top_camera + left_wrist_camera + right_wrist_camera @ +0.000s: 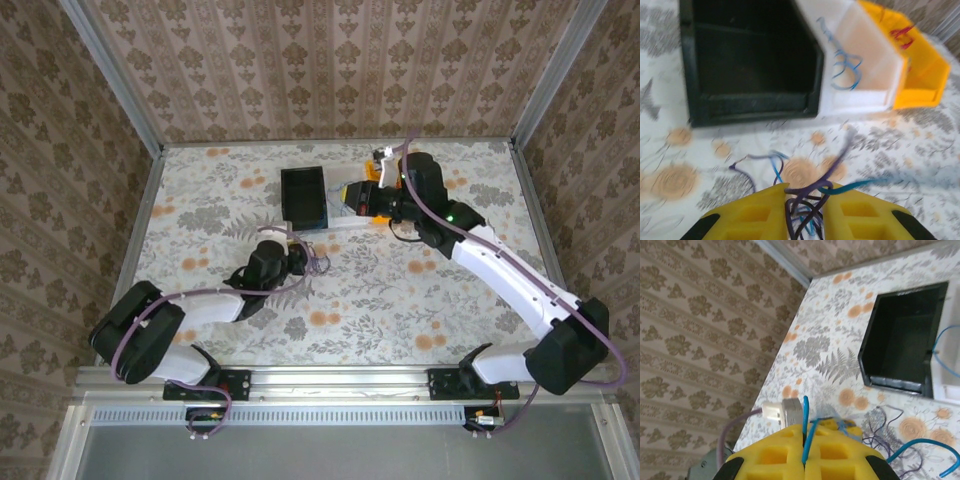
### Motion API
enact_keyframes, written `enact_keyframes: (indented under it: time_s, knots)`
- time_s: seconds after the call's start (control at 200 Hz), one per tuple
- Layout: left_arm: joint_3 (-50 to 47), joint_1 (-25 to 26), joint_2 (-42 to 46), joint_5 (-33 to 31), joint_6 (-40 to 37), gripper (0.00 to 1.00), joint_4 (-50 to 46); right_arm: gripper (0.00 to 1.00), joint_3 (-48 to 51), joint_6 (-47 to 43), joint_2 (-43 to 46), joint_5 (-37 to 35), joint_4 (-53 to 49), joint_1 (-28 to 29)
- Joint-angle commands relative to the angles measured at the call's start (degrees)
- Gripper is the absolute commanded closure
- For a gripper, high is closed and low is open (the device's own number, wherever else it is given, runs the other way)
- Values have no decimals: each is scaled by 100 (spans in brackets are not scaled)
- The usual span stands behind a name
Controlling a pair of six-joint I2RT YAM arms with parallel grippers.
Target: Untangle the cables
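The left hand (805,192) is partly open around a bundle of dark purple and blue cables (799,212), low over the surface (900,145). Loose ends of the bundle lie on the floral top just ahead of it. Farther out, the right hand (804,430) is closed on one blue cable (805,437), which stands up between its fingers. Past both hands three bins stand side by side. The black bin (750,107) is on the left. The white bin (860,97) is in the middle and holds a looped blue wire (845,70). The yellow bin (920,92) holds what looks like a red wire (902,34), though it is blurred.
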State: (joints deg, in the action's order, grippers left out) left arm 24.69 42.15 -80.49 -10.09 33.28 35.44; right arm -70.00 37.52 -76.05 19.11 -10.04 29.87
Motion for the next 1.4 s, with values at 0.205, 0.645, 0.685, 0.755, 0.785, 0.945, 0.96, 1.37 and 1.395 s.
enact_keyframes:
  time_s: [0.205, 0.645, 0.685, 0.755, 0.785, 0.945, 0.96, 1.37, 1.395]
  knots:
    - [-549, -356, -112, -150, 572, 73, -62, 100, -52, -400, 613, -1215, 306, -189]
    - [-590, -377, -1065, 71, 813, 72, 644, 100, -506, -664, 785, -728, 547, -420]
    - [-528, -324, -1052, 189, 701, 68, 729, 100, -611, -645, 708, -650, 405, -420]
    - [-303, -174, -885, 354, 420, 56, 612, 100, -570, -524, 632, -577, 406, -420]
    - [-176, -88, -799, 402, 263, 48, 504, 100, -531, -478, 611, -559, 435, -416]
    - [425, 209, -635, 933, -480, 32, 145, 100, -415, -288, 496, -451, 404, -417]
    - [468, 207, -656, 1024, -520, 31, 159, 100, -398, -277, 489, -445, 406, -413]
    - [2285, 416, -2329, 404, -1121, 44, -888, 100, -472, -375, 572, -512, 166, -429]
    - [2267, 419, -2340, 352, -1143, 49, -892, 100, -499, -417, 597, -550, 117, -442]
